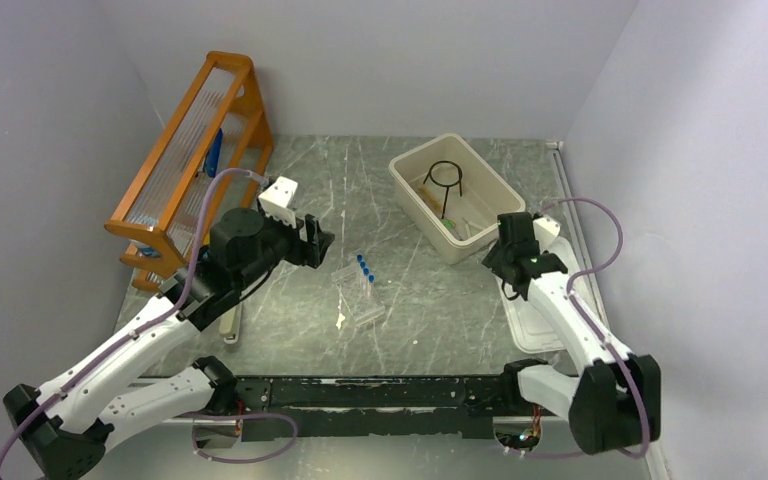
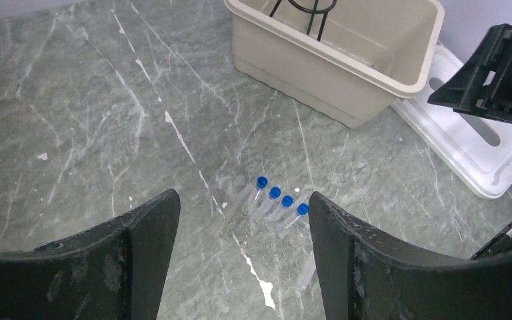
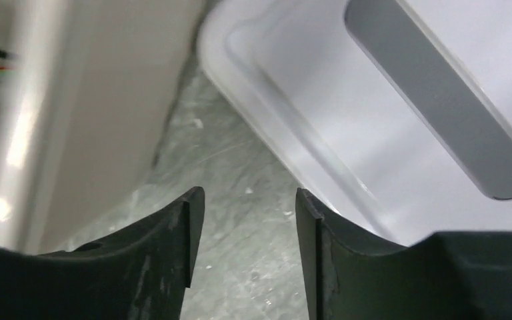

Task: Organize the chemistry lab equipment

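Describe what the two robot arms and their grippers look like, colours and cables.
Both the left arm and right arm have white shells with black joints and bases. A pale purple cable loops along each. The left gripper and right gripper have matte black, scuffed fingers with curved inner edges.

A small lab-style robot cell is shown: a grey marbled tabletop (image 1: 430,320) is closed in by plain pale walls (image 1: 50,100). An orange wooden tube rack (image 1: 185,150), blue-capped tubes (image 2: 280,200) and a beige bin (image 2: 320,87) holding a black wire ring (image 1: 448,195) are laid out on it.
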Action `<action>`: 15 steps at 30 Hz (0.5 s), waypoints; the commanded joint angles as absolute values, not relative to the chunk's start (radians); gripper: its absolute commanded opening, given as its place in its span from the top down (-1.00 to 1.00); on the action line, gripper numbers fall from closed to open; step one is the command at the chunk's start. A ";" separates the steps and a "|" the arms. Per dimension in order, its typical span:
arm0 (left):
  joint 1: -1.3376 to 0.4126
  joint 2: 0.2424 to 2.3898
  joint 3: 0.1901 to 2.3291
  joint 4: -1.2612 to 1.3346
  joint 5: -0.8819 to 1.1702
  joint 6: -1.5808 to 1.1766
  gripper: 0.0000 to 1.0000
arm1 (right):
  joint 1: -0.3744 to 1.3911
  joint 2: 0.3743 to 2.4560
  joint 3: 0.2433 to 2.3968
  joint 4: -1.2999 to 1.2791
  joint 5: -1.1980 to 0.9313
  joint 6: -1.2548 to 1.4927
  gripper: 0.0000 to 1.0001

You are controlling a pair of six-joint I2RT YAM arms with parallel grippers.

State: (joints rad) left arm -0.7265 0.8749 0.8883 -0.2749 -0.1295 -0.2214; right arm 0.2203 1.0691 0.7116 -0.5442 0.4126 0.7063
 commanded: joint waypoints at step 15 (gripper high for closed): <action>-0.729 0.910 0.882 -0.245 -0.052 -0.256 -0.48 | 0.044 1.358 0.658 -0.431 0.261 0.605 -0.27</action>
